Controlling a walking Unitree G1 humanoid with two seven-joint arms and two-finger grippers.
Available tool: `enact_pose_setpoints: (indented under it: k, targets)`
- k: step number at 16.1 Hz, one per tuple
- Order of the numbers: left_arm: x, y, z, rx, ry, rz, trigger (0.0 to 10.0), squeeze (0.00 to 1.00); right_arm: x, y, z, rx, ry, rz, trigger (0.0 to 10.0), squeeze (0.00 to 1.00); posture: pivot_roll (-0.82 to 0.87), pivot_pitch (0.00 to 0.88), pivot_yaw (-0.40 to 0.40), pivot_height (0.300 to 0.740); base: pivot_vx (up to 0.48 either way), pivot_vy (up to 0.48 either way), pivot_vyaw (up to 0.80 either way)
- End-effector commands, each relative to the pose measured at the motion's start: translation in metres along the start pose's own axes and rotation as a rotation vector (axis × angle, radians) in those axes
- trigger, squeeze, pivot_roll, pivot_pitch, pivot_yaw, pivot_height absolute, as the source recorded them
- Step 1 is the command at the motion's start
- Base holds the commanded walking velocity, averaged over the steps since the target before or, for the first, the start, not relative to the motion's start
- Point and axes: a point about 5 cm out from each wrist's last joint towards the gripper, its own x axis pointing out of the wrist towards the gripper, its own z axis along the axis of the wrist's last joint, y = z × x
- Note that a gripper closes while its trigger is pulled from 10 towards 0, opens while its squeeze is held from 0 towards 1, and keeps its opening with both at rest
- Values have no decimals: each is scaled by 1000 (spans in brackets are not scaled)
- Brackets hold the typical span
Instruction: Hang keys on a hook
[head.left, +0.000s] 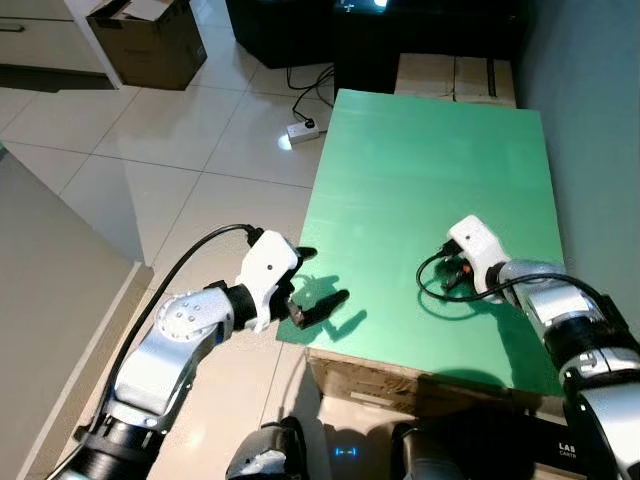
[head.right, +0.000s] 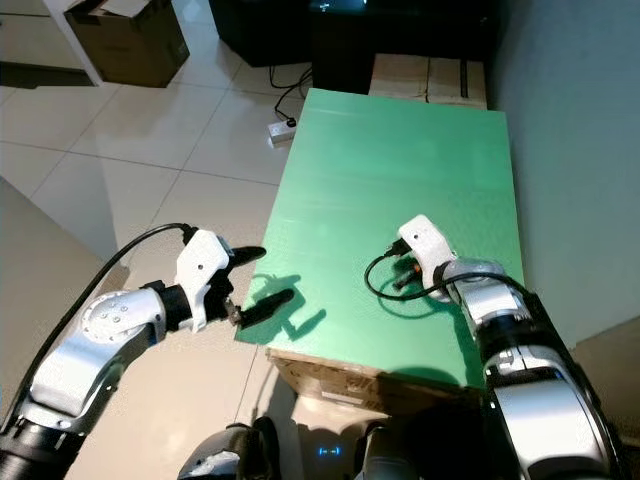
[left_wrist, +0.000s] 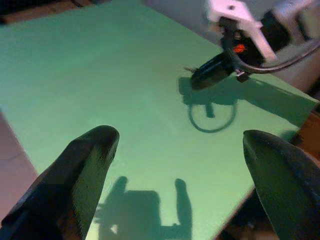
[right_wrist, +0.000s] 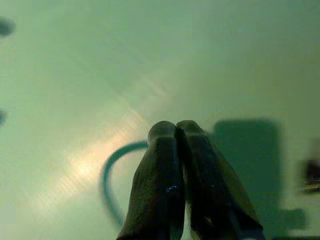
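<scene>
Keys are too small to make out for sure, just a thin bit poking from the right gripper's (left_wrist: 196, 78) clenched black fingers (right_wrist: 172, 165), low over the flat green counter (head.left: 430, 150). Left gripper (head.left: 320, 278) hangs at the counter's near-left edge, fingers spread wide, holding nothing.

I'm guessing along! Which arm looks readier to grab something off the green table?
Probably left: the left gripper hovers open at the table edge, while the right gripper is shut.

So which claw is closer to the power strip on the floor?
Left. The left claw hangs at the table's near-left corner, on the strip's side; the right claw sits over the table's right part.
</scene>
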Motion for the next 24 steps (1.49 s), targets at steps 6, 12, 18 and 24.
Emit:
enact_pose_setpoints:
  k: [6, 12, 18, 24]
  targets:
    - [-5, 11, -2, -65, -91, 320, 10000, 0, -17, -26, -44, 197, -28, -478, 10000, 1000, -78, 156, 104, 740, 0, 0, 0]
    - [-18, 10, 6, -6, -88, 94, 10000, 0, -12, -17, -54, 223, -31, -472, 10000, 1000, -17, 151, 175, 740, 0, 0, 0]
    - [-28, 7, 8, 18, -63, 18, 10000, 0, -16, -20, -61, 158, -6, -503, 10000, 1000, 40, 183, 210, 740, 0, 0, 0]
    - [-51, 0, 13, 7, -30, -54, 10000, 0, -27, -36, -67, 115, 27, -624, 10000, 0, 117, 227, 249, 740, 0, 0, 0]
